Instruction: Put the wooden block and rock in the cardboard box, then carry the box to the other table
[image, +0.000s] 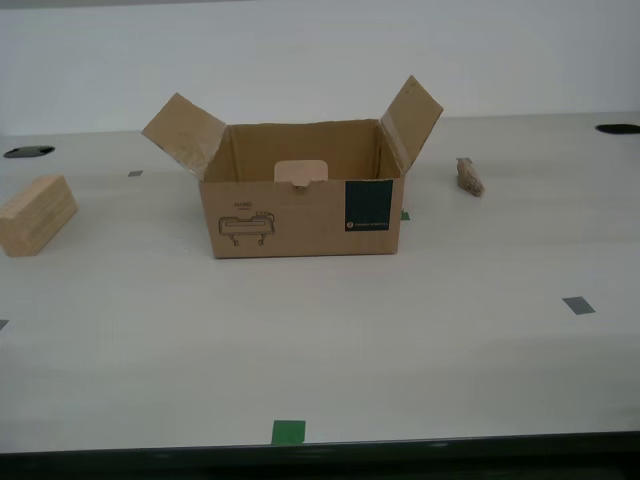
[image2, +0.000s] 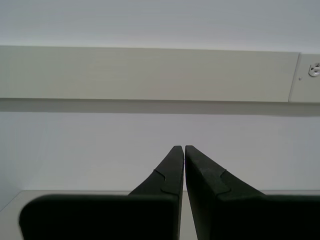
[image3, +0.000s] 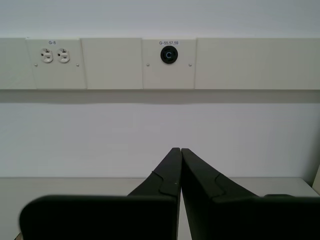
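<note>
One brown corrugated cardboard box (image: 300, 205) sits mid-worktop (image: 320, 350), both side flaps up and splayed, dark blue-green label and black line drawing on its front; interior floor hidden by the front wall. One pale tan wooden block (image: 35, 215) lies well apart at the exterior view's left, near the frame edge. One small mottled grey-brown rock (image: 469, 176) lies near the box toward the exterior view's right; surface detail too small to read. Several tape marks, green and grey. My first tool (image3: 176, 150) and my second tool (image2: 180, 148): tips together, holding nothing, facing the wall; neither appears in the exterior view.
</note>
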